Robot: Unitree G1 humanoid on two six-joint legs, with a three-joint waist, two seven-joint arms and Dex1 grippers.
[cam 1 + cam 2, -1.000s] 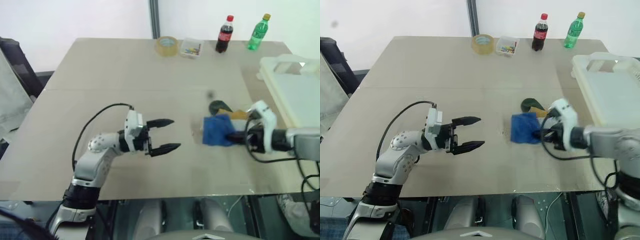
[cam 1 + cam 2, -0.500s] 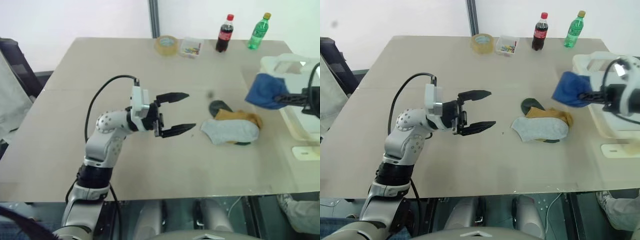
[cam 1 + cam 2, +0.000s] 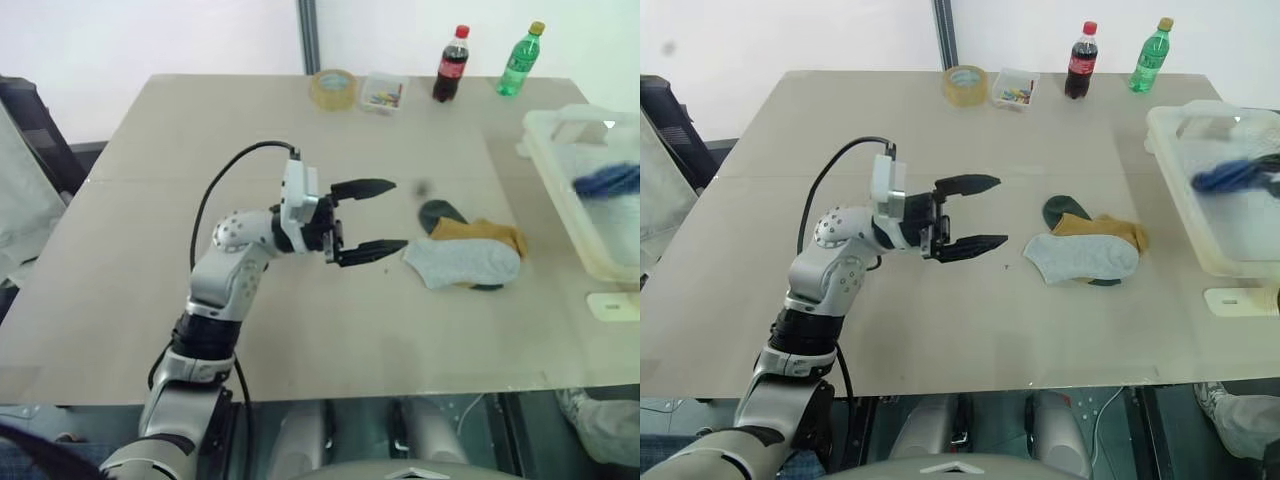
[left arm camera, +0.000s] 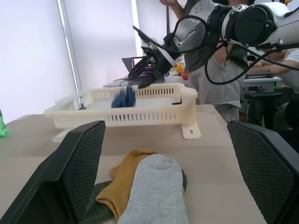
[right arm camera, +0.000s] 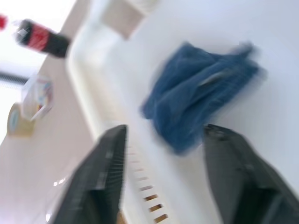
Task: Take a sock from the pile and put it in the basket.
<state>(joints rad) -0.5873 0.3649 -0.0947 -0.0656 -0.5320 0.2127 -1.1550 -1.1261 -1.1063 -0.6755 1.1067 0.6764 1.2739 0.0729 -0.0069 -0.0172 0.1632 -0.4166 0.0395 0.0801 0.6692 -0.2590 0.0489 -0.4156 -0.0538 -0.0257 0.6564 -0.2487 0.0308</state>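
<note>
Since a second ago my right arm has swung the blue sock (image 5: 198, 100) from the pile (image 3: 466, 256) over to the basket (image 3: 560, 175), and my left arm has risen and come in toward the pile. The sock now drops free into the basket, just ahead of my right jaws (image 5: 163, 144), which stand parted with nothing between them; the sock touches neither finger. In the left wrist view the right jaws (image 4: 140, 78) hang above the basket's rim with the sock just beside and below their tips.

My left jaws (image 3: 375, 218) are spread wide and empty, hovering over the desk (image 3: 200, 130), their tips just short of the grey-white sock (image 3: 463, 262).

Counting: one blue sock, dropping into the basket. On the desk one grey-white sock, one mustard-yellow sock (image 3: 480, 232) partly beneath it, one dark green sock (image 3: 436, 212) behind them. One basket. At the far edge, one roll of tape (image 3: 334, 89), one small clear box of coloured bits (image 3: 382, 94), one cola bottle (image 3: 451, 65), one green bottle (image 3: 520, 62).
</note>
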